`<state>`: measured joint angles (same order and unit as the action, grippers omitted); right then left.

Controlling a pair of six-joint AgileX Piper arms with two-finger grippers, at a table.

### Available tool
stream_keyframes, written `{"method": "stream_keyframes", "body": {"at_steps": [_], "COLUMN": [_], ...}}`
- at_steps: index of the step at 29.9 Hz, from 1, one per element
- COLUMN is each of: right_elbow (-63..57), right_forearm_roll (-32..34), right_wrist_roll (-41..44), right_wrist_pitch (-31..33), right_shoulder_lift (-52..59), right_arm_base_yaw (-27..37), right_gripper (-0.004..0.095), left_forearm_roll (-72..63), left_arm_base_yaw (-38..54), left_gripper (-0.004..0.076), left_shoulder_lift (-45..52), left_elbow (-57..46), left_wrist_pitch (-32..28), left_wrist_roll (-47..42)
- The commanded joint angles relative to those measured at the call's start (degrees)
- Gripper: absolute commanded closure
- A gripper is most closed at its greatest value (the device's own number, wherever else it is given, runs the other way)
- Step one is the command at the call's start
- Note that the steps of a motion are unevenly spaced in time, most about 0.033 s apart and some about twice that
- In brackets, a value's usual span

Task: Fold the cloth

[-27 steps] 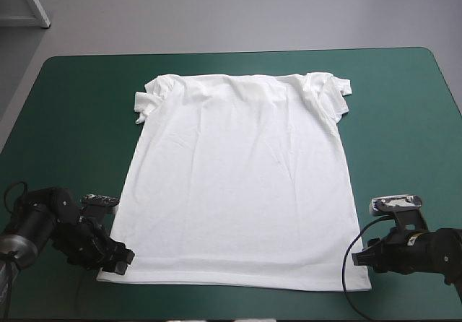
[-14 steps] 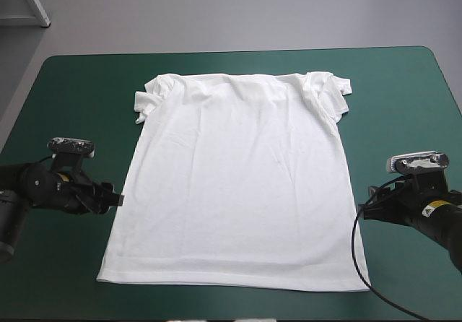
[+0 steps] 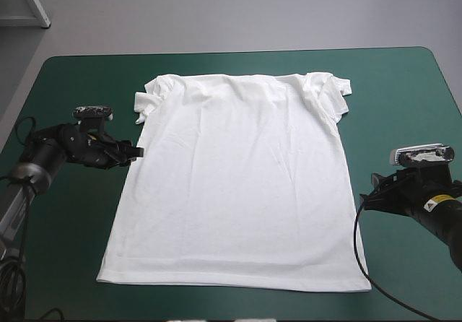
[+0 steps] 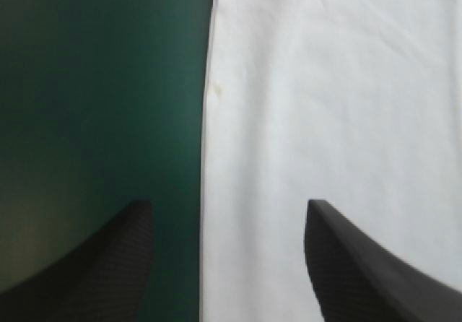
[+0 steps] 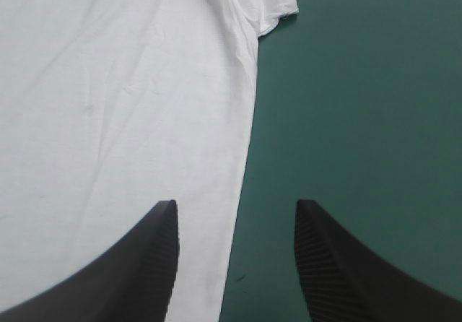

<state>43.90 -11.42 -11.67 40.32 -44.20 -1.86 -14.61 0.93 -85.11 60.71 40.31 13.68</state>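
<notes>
T-shirt (image 3: pixel 238 177) spread flat mid teal-green counter (image 3: pixel 404 84), sleeves toward far edge. Left tool (image 3: pixel 136 151) released, black fingers astride shirt's left side edge below sleeve. Right tool (image 3: pixel 365 198) also released, astride right side edge nearer hem. Probably lining up to pinch both sides for fold. No print on shirt; sticker (image 3: pixel 431 206) on right arm unreadable.

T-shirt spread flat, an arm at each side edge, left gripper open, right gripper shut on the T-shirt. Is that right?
No: the right gripper is open, not shut on the T-shirt. The right wrist view shows its fingers apart, the side edge between them. The rest holds: spread flat, left gripper open.
</notes>
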Motion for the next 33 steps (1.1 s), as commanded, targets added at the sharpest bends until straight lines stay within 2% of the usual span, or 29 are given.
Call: {"method": "stream_keyframes", "body": {"at_steps": [1,9,13,18,23,26,29,30,33], "right_elbow": [2.0,2.0,2.0,2.0,2.0,2.0,2.0,2.0,2.0], "right_forearm_roll": [-0.3,-0.5,-0.6,-0.6,-0.8,-0.8,-0.7,-0.7,-0.8], "right_wrist_roll": [-0.6,-0.6,-0.6,-0.6,-0.6,-0.6,-0.6,-1.1,-3.4], "right_wrist_pitch": [-4.1,-4.2,-4.4,-5.5,-6.3,-6.4,-6.5,-6.5,-6.5], "right_shoulder_lift": [0.0,0.0,0.0,0.0,0.0,0.0,0.0,-0.2,-2.4], "right_arm_base_yaw": [0.7,0.7,0.7,0.7,0.7,0.7,0.7,0.7,0.7], "right_gripper": [0.0446,0.0446,0.0461,0.0467,0.0467,0.0486,0.0503,0.0507,0.0506], "left_forearm_roll": [-3.5,-9.8,-10.7,-17.2,-16.4,-15.6,-14.2,-13.5,-13.5], "left_arm_base_yaw": [0.0,-0.1,-0.1,-0.2,-0.8,-0.8,-0.8,-0.8,-0.7], "left_gripper": [0.028,0.0283,0.0298,0.0311,0.0321,0.0423,0.0654,0.0702,0.0705], "left_shoulder_lift": [-3.8,-15.2,-17.1,-18.2,-18.2,-18.2,-18.2,-18.2,-18.2], "left_elbow": [5.2,12.5,12.6,12.6,12.6,12.6,12.6,12.6,12.6], "left_wrist_pitch": [-6.1,-5.6,-5.9,-6.9,-7.8,-7.8,-8.3,-8.7,-9.1], "left_wrist_roll": [0.6,5.5,6.9,12.9,14.3,14.3,14.3,14.5,14.5]}}
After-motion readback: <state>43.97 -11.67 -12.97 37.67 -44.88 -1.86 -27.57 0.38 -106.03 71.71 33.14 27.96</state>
